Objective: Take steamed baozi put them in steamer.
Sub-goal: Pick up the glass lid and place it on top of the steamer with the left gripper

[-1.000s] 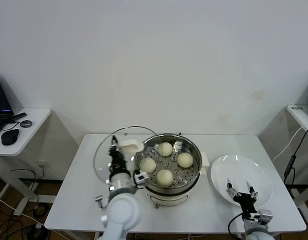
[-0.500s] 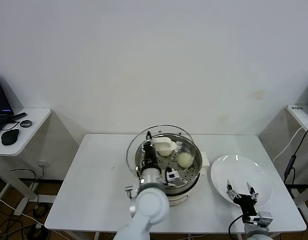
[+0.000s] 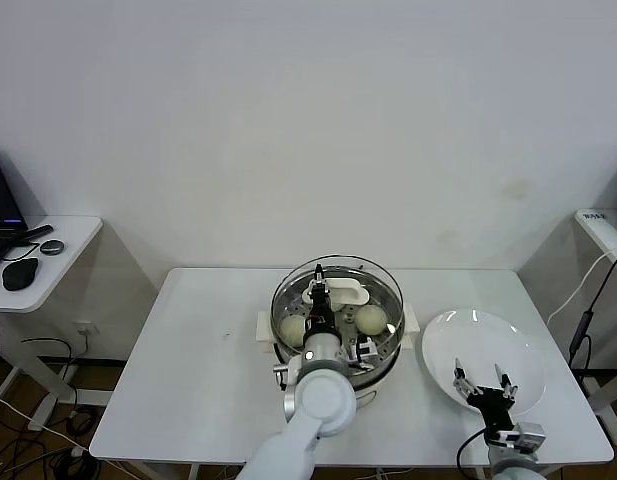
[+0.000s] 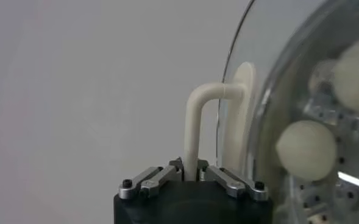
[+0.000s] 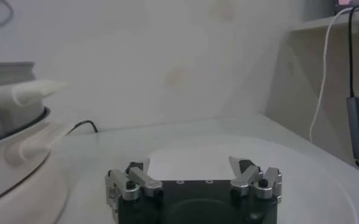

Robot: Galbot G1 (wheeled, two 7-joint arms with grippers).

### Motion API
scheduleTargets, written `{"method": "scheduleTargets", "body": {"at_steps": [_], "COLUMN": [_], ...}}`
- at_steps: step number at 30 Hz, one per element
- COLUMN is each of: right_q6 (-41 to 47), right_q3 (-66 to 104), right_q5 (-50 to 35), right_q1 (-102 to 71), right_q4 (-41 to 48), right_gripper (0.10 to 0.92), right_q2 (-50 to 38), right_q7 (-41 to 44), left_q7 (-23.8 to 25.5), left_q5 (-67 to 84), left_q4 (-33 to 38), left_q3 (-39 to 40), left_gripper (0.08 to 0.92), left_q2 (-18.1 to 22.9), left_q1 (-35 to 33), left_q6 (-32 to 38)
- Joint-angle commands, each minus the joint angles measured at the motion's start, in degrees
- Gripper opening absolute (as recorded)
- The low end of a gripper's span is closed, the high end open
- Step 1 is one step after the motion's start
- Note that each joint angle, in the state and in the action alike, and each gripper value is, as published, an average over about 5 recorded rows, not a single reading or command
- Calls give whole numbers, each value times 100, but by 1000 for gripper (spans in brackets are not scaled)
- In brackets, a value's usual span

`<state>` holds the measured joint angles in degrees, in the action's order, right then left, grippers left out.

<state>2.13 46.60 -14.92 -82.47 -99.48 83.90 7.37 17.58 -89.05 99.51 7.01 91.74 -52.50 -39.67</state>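
Observation:
The steamer point(image 3: 383, 366) stands mid-table with the round glass lid point(image 3: 380, 285) over it. My left gripper point(image 3: 323, 301) is shut on the lid's white handle point(image 3: 338, 292); in the left wrist view the handle point(image 4: 194, 122) runs down between the closed jaws of the left gripper point(image 4: 191, 175). Through the glass point(image 4: 277, 79) I see steamed baozi point(image 4: 306, 150) on the perforated tray. Two baozi point(image 3: 293, 328) point(image 3: 371, 319) show in the head view; the arm hides the others. My right gripper point(image 3: 483, 384) hangs open and empty above the near edge of the white plate point(image 3: 483, 335).
The plate point(image 5: 228, 152) lies bare to the right of the steamer point(image 5: 8, 79). A side table point(image 3: 58, 250) with a mouse stands off to the left. A shelf with hanging cables point(image 3: 588, 320) is on the right. Bare tabletop point(image 3: 198, 350) lies left of the steamer.
My left gripper has carried the glass lid rightward from beside the steamer to over its top. The right gripper has stayed open above the plate.

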Motion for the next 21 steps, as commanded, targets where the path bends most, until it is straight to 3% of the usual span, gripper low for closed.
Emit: {"method": "scheduleTargets", "body": {"at_steps": [1,21], "right_q6": [10,-9], "right_q3": [-13,-27], "right_q5": [12,-2], "right_q1": [32,59], "right_q4": [31,74], "right_gripper": [823,823], "right_q2": [15,-1], "right_q7": [-1,3], "left_q7": [-10,92], "left_q5": [-335,-564], "left_q4": [-280,-155], "left_q3": [95,161], "left_gripper": [181,181], "left_q2": [25,26], "left_q1": [38,-265], "left_q6": [-6,-2]}}
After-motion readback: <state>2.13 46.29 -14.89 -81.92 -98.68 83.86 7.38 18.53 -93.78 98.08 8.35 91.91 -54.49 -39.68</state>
